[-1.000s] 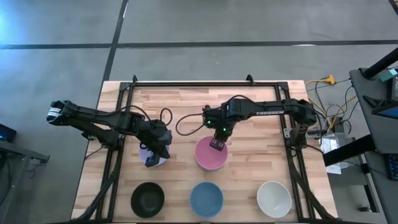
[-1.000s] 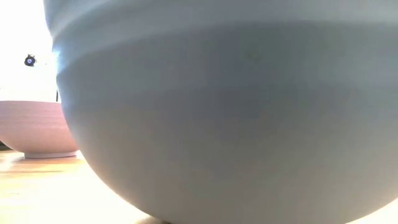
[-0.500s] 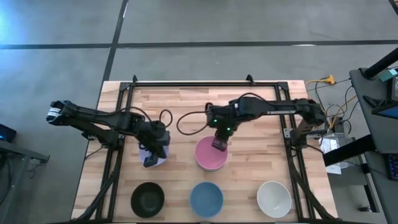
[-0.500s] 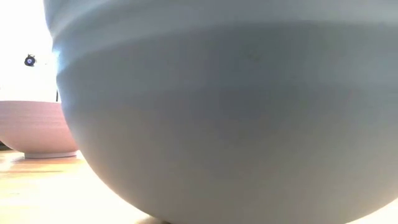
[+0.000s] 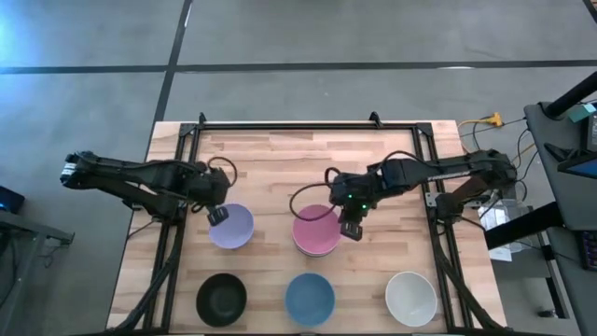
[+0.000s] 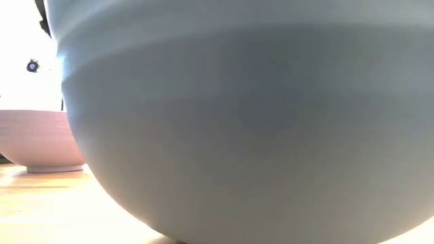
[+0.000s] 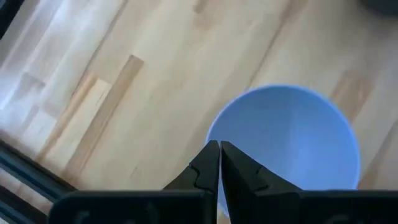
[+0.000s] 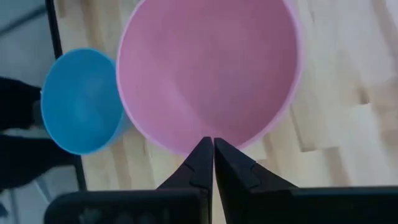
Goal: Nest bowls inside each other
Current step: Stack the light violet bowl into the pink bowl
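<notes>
Mid-table we list a pink bowl (image 5: 315,232) and, to its left, a lavender bowl (image 5: 231,227); along the near edge stand black (image 5: 222,299), blue (image 5: 310,298) and white (image 5: 411,298) bowls. The right gripper (image 5: 351,231), jaws pressed together and empty, hangs at the pink bowl's right rim. The left gripper (image 5: 217,216), likewise closed on nothing, sits at the lavender bowl's far-left rim.

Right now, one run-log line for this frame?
left pincer: shut, lavender bowl rim | right pincer: shut, pink bowl edge | nothing held
</notes>
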